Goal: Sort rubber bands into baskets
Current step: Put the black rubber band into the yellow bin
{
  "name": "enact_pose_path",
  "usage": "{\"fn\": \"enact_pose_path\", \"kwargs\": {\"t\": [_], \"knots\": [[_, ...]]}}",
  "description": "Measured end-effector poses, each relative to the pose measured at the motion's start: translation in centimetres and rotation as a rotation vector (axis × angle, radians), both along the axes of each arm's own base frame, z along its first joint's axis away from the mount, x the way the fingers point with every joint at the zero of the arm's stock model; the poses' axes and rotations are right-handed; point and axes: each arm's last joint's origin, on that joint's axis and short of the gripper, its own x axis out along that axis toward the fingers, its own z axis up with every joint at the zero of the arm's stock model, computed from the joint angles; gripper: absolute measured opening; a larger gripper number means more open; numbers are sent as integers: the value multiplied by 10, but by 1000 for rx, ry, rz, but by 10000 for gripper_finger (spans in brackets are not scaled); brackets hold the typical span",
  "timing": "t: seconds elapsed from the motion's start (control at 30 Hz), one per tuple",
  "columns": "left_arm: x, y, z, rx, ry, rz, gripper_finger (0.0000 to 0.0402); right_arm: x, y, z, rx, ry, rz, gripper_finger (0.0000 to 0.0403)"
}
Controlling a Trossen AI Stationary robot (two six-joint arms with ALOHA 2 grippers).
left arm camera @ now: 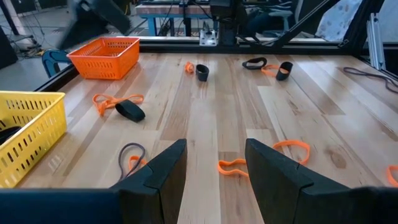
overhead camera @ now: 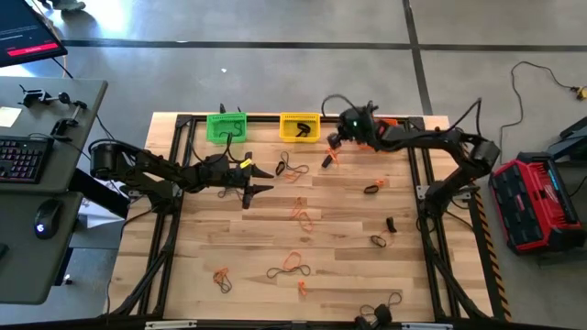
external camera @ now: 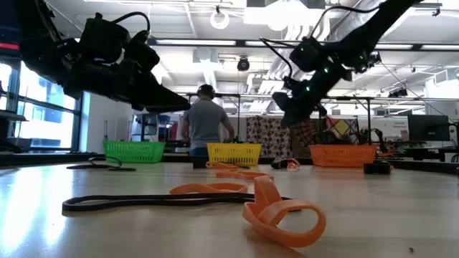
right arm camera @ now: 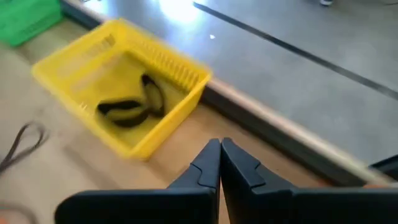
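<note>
1. High view: the left gripper [overhead camera: 261,180] hangs over the planks with its fingers spread and nothing between them. Loose rubber bands [overhead camera: 293,263] lie scattered ahead of it and off to its side. The right gripper [overhead camera: 336,139] sits up by the far rail, just beside the yellow basket [overhead camera: 300,127], with the green basket [overhead camera: 226,126] further along.

2. Low view: both arms ride above the table. Flat, floppy orange loops curl in the foreground, with a thin black one beside them. The orange basket [external camera: 343,155] stands at the back, and a person stands beyond the table.

3. Left wrist view: between the parted fingers [left arm camera: 158,177] lies an orange band [left arm camera: 233,167], limp on smooth wood. I'd reach forward, tilt down and pinch one strand flat to the plank.

4. Right wrist view: jaws pressed together, apparently on nothing, though it's blurred. The lattice basket ahead holds dark bands [right arm camera: 130,107].
</note>
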Motion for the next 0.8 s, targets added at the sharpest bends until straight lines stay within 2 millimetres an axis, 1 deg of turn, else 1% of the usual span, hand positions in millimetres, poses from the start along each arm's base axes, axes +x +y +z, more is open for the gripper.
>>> {"fn": "enact_pose_path", "kwargs": {"t": [0.13,0.17,0.23,0.37,0.5,0.63,0.8], "knots": [[0,0,0,0,0,0,157,-3,27,-23,-6,-59,42,0],[0,0,0,0,0,0,157,-4,35,-27,-5,-71,61,0],[0,0,0,1,0,2,157,-4,51,-28,-16,-100,85,0],[0,1,0,7,1,27,157,-5,80,-23,-45,-102,134,0],[0,1,0,12,3,49,157,-2,112,-12,-57,-100,251,0],[0,1,0,12,3,50,157,-4,142,-4,-73,-78,325,0],[0,1,0,11,6,51,157,-10,173,-1,-69,-35,394,0]]}}
